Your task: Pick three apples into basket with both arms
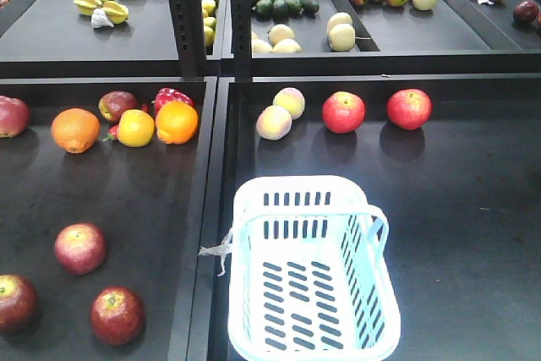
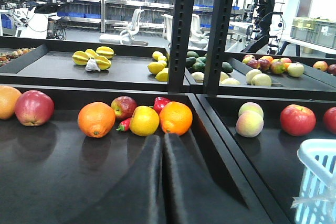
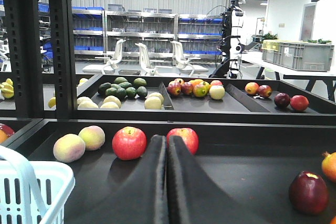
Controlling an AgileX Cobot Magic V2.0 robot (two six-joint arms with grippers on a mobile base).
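The pale blue-white basket (image 1: 314, 270) stands empty at the front of the right tray. Three deep red apples lie at the front of the left tray: one (image 1: 80, 248), one (image 1: 117, 314) and one at the edge (image 1: 15, 302). Two brighter red apples (image 1: 343, 112) (image 1: 409, 108) lie behind the basket. Neither arm shows in the front view. My left gripper (image 2: 163, 138) is shut and empty, pointing at the oranges. My right gripper (image 3: 167, 139) is shut and empty, its tips between the two red apples (image 3: 129, 142) (image 3: 186, 136). The basket corner (image 3: 31, 190) is at its left.
Two oranges (image 1: 75, 129) (image 1: 177, 122), a yellow fruit (image 1: 135, 128), a red pepper (image 1: 172, 95) and an apple (image 1: 117, 105) sit at the left tray's back. Two peaches (image 1: 274, 122) (image 1: 290, 102) lie left of the red apples. A black divider (image 1: 211, 209) separates the trays. An upper shelf holds more fruit.
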